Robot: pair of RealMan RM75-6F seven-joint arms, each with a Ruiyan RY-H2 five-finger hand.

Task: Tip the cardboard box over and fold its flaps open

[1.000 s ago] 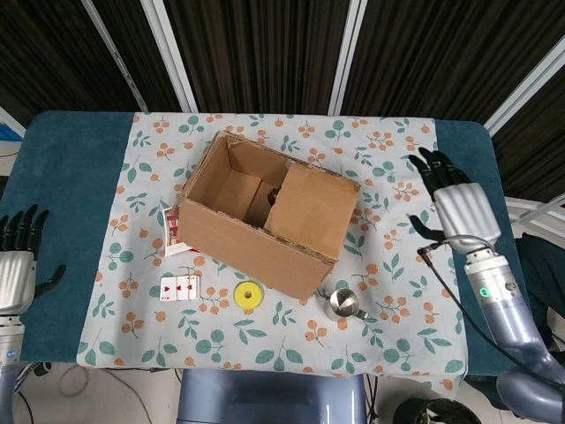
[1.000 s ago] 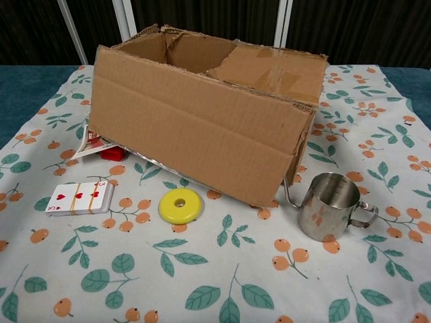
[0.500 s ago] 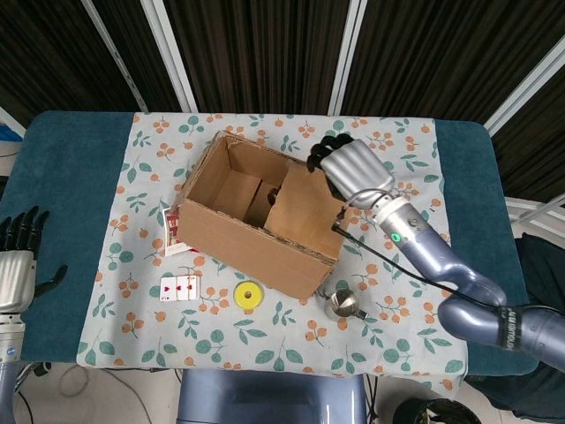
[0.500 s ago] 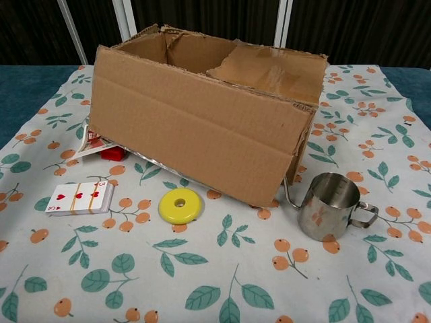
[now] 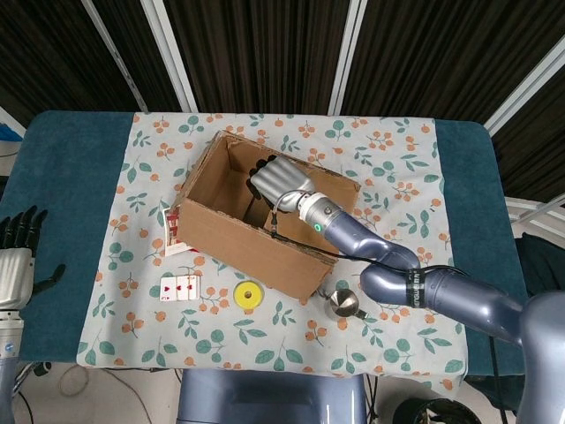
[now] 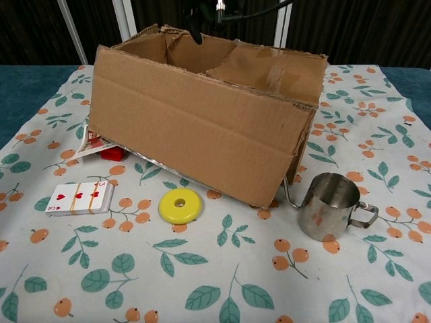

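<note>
cardboard box (image 5: 265,215): light, stiff, dark object inside | reach inside box | right hand (image 5: 281,181) above opening, grasp unclear | left hand (image 5: 18,256) released, idle

The bench (image 5: 71,177) is covered in dark teal fabric, left bare at both ends. Over its middle lies a white cloth (image 5: 397,159) printed with orange berries and green leaves (the same print fills the foreground of the chest view). Behind the bench hangs a dark, vertically ribbed curtain (image 5: 256,53), crossed by slanting white bars (image 5: 177,62) that lean outward toward the top. Lighting is even and soft, with only faint shadows on the cloth.
</note>
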